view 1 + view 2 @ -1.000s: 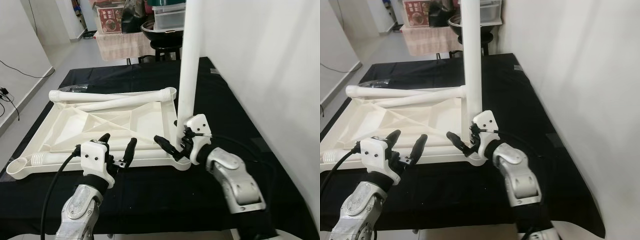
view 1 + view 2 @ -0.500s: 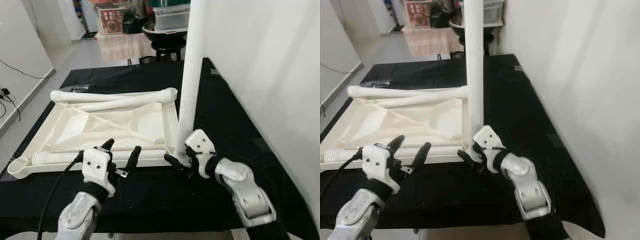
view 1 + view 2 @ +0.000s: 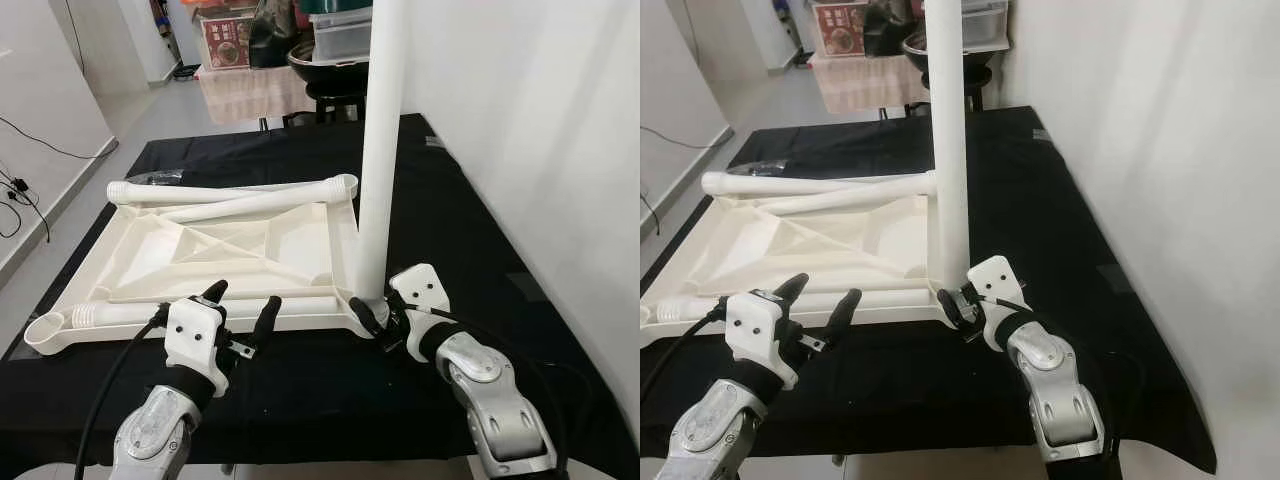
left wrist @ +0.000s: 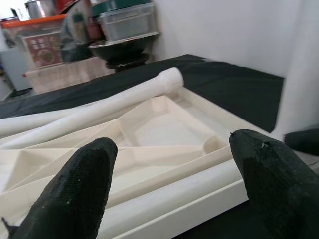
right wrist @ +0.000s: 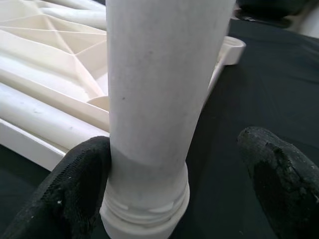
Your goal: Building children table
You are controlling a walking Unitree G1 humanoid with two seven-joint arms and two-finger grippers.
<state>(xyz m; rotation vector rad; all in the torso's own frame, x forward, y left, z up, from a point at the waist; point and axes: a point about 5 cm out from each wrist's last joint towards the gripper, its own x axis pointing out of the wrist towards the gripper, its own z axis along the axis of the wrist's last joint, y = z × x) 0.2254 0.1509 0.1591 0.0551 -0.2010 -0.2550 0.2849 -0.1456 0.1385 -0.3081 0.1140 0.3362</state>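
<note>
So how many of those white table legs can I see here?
4. One leg stands upright in the near right corner of the upturned tabletop. Two lie together along its far edge, and one along the near edge.

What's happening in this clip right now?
A robot is putting together a white plastic table, whose top lies upside down on a black cloth. One leg stands upright in the near right corner, and the right gripper sits at its base with fingers open around it. The left gripper hovers open over the near edge. Other legs lie across the top.
</note>
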